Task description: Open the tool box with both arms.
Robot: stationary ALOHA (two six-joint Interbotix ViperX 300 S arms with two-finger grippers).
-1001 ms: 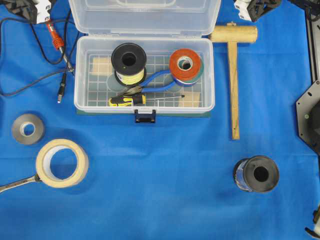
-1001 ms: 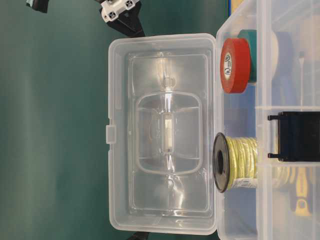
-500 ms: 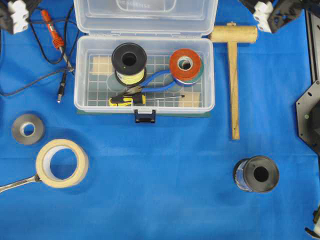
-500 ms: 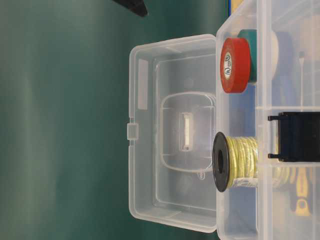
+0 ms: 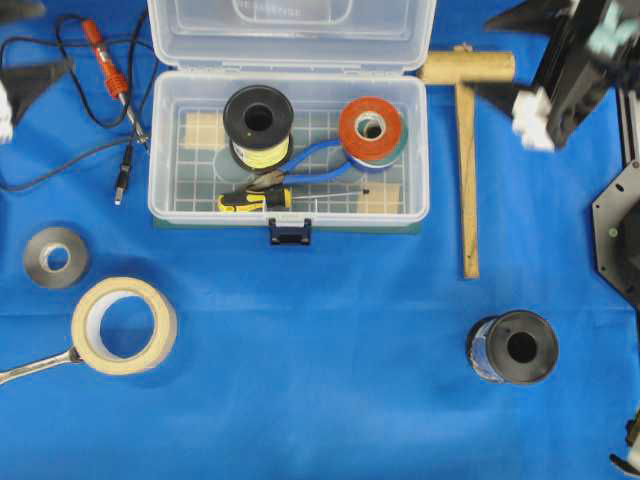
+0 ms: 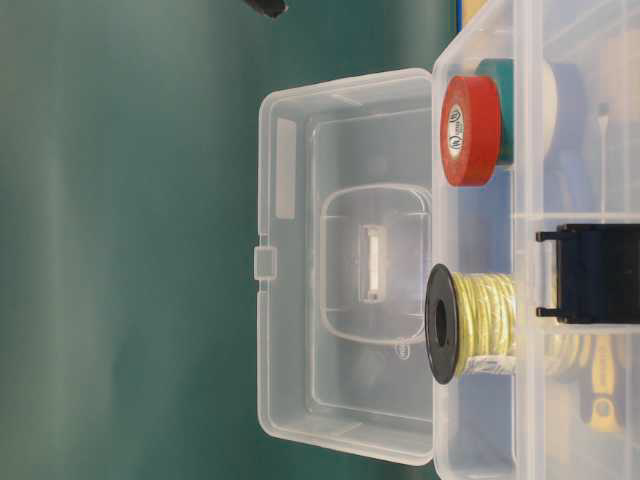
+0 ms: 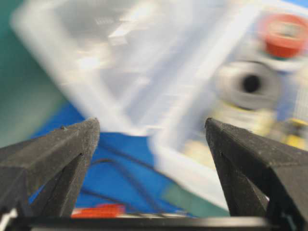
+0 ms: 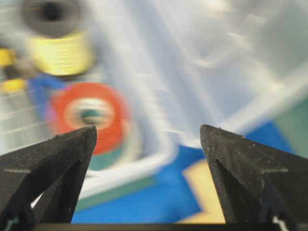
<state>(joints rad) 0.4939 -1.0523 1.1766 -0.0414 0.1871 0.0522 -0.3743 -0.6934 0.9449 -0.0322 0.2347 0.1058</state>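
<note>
Tool box point(image 5: 288, 140): clear rigid plastic, light, smooth and slippery; lid stands open. Best hold judged at lid rim. Left pincer point(image 7: 151, 139) and right pincer point(image 8: 147, 144): both spread wide, empty.

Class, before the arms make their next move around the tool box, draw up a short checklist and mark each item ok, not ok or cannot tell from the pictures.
1. Tool box lid swung open: ok.
2. Left pincer open and holding nothing: ok.
3. Right pincer open and holding nothing: ok.
4. Both pincers off the box: ok; the overhead view shows the arms out at the sides.
5. Contents inside the tray, yellow wire spool and red tape roll: ok.
6. Lid will stay open unaided: cannot tell.
</note>
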